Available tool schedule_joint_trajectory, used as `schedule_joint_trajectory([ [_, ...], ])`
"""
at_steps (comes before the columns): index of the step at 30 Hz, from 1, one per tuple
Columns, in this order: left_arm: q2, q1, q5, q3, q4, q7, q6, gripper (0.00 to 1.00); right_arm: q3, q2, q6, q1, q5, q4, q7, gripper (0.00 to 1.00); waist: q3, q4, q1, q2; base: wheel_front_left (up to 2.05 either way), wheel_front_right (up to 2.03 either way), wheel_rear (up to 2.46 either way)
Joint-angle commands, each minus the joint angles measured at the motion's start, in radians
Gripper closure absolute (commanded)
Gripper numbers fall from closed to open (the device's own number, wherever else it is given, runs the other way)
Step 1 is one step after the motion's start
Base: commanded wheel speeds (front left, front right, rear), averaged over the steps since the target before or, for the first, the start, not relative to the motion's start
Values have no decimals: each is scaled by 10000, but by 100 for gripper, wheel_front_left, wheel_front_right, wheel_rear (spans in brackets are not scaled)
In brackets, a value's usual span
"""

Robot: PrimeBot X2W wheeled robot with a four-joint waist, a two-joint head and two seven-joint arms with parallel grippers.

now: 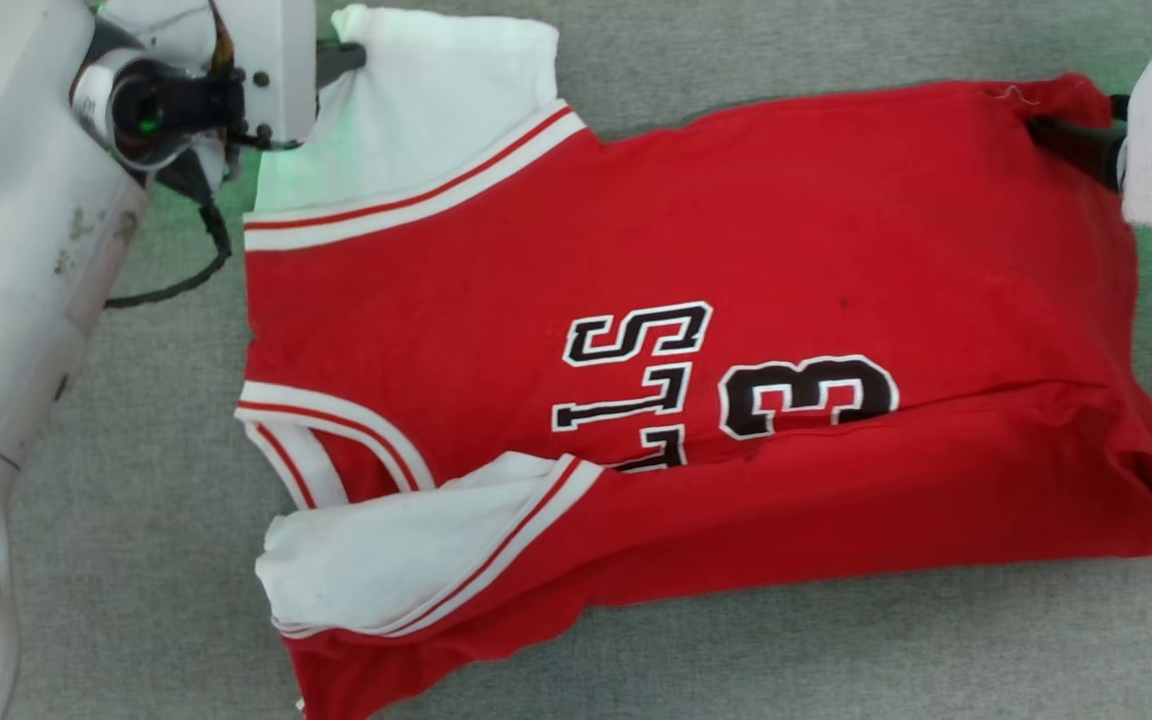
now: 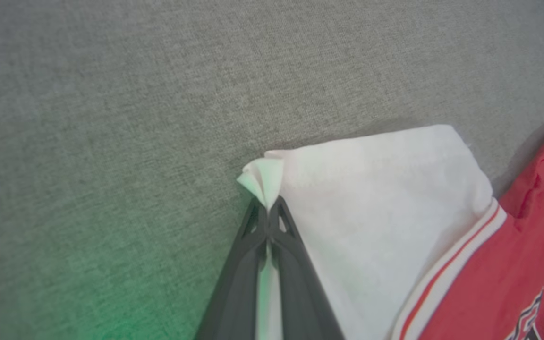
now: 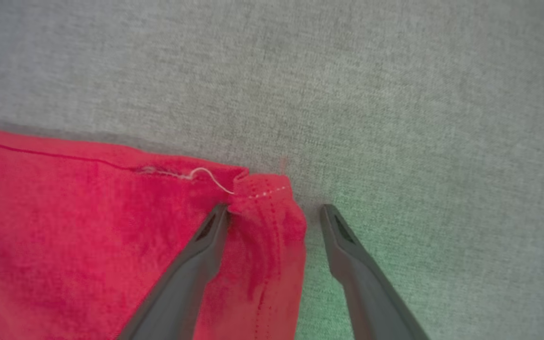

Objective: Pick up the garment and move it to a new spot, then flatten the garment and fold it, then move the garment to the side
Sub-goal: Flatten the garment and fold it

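Garment: creased red rectangle on grey weave

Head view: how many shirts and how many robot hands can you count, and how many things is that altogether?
Red basketball jersey with white side panels and black-white lettering: 1
Robot hands with two long dark fingers: 2 (left hand, right hand)
Total: 3
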Motion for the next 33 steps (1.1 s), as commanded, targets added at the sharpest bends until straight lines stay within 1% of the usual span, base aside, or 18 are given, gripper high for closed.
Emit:
schedule_joint_trajectory([
  [1, 65, 251, 23, -162, 159, 37, 40, 100, 158, 25, -12, 45, 88, 152, 141, 0, 95, 102, 0, 0, 0, 0, 0],
  [3, 29, 185, -44, -244, 118, 4, 44, 100, 337, 22, -10, -8, 388, 325, 284, 0, 132, 150, 0, 0, 0, 0, 0],
  [4, -7, 161, -66, -274, 86, -50, 44, 100, 402, 14, -10, -65, 447, 377, 212, 5, 142, 176, 0, 0, 0, 0, 0],
  [5, -49, 135, -121, -300, 43, -99, 44, 100, 472, -8, -10, -110, 520, 399, 86, 51, 141, 203, 0, 0, 0, 0, 0],
  [6, -87, 130, -178, -312, -7, -182, 44, 100, 536, -49, -10, -119, 572, 418, -90, 70, 130, 231, 0, 0, 0, 0, 0],
  [7, -118, 143, -244, -320, -65, -280, 44, 100, 606, -79, -10, -109, 648, 433, -264, 100, 103, 264, 0, 0, 0, 0, 0],
  [10, -104, 293, -483, -292, -213, -653, 33, 100, 756, -258, -10, -94, 740, 419, -1051, 100, -105, 370, 0, 0, 0, 0, 0],
  [14, 17, 515, -946, -89, -784, -1508, 32, 100, 1025, -526, -12, 20, 899, 212, -2055, 100, -604, 592, 0, 0, 0, 0, 0],
  [17, 230, 940, -1237, -132, -1500, -2090, 32, 100, 1319, -909, -12, 412, 1063, -133, -2521, 100, -1126, 810, 0, 0, 0, 0, 0],
  [19, 476, 1247, -1429, -182, -2150, -2425, 32, 100, 1524, -1182, -12, 772, 1285, -468, -2745, 100, -1506, 942, 0, 0, 0, 0, 0],
  [23, 1163, 2007, -1737, -394, -3738, -3045, 30, 100, 1784, -1854, -12, 1628, 1735, -1348, -3066, 100, -2197, 1190, 0, 0, 0, 0, 0],
  [26, 1841, 2658, -1896, -615, -5100, -3513, 30, 100, 1861, -2361, -12, 2404, 2069, -2049, -3223, 100, -2593, 1352, 0, 0, 0, 0, 0],
  [29, 2570, 3367, -1920, -774, -6409, -4058, 30, 100, 1797, -2887, -12, 3229, 2230, -2667, -3321, 100, -2879, 1513, 0, 0, 0, 0, 0],
  [33, 3426, 4408, -1928, -1027, -7865, -4826, 30, 100, 1420, -3493, -12, 4398, 2391, -3491, -3388, 100, -3134, 1686, 0, 0, 0, 0, 0],
])
